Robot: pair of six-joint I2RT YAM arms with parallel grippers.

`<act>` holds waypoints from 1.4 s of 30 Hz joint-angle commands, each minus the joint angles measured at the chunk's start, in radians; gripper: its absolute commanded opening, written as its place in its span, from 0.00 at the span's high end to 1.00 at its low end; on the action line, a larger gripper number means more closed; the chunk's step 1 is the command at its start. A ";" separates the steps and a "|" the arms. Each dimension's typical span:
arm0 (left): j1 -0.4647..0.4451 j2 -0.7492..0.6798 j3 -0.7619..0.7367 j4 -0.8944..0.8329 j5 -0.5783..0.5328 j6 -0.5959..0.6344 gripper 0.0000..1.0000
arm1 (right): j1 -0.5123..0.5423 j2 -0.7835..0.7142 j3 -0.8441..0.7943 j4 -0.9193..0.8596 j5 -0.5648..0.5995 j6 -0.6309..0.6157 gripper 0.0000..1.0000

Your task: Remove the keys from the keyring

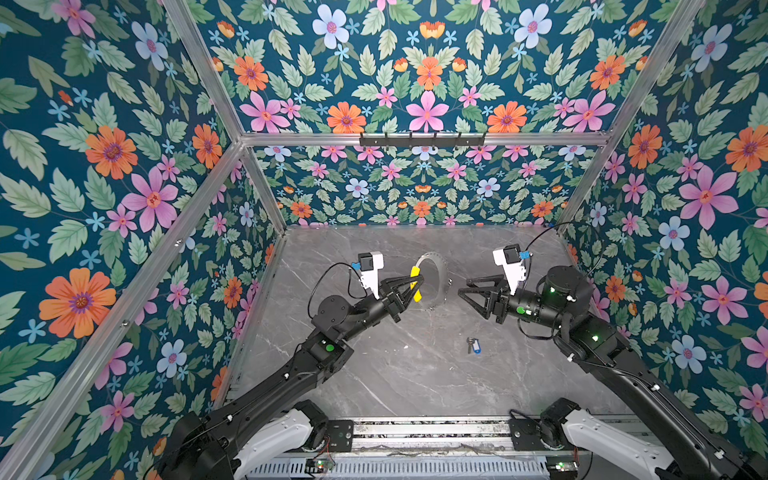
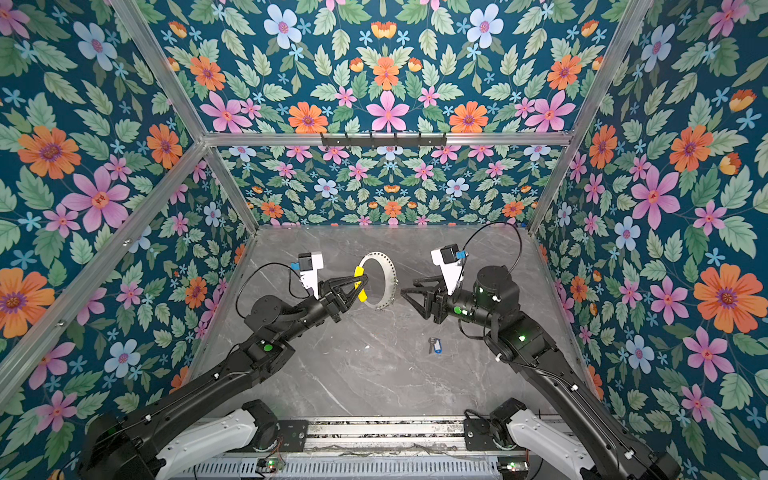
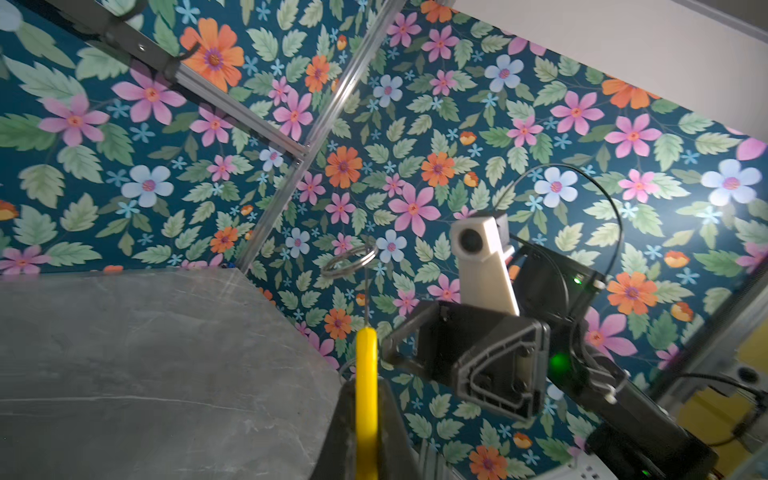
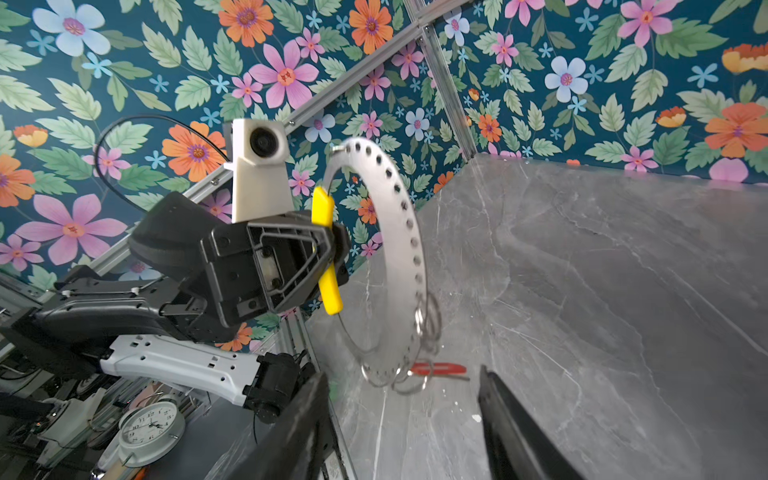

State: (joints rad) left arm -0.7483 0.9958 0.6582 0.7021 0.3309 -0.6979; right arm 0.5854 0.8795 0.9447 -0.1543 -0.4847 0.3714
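My left gripper is shut on the yellow arc of the keyring and holds the hoop upright above the table. A red-tagged key lies on the table beyond the split rings at the hoop's low edge. An empty split ring sits on the far rim. A blue-tagged key lies loose on the table. Just right of the hoop, my right gripper is open and holds nothing.
The grey marble table is boxed in by floral walls on three sides with aluminium posts. A black hook rack sits on the back rail. The arm bases stand along the front rail.
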 commanded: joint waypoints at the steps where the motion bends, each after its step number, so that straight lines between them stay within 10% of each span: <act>1: -0.014 0.014 0.014 -0.021 -0.170 0.045 1.00 | 0.060 -0.004 -0.043 0.046 0.139 -0.004 0.41; 19: -0.060 0.069 0.031 0.003 -0.238 0.025 1.00 | 0.170 0.181 -0.059 0.154 0.198 -0.053 0.44; 42: -0.072 0.075 0.028 0.017 -0.234 0.019 1.00 | 0.182 0.239 -0.023 0.134 0.236 -0.080 0.78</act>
State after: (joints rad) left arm -0.8169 1.0691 0.6815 0.6720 0.0822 -0.6743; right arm 0.7639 1.1175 0.9165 -0.0441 -0.2573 0.3073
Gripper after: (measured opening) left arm 0.089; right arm 0.218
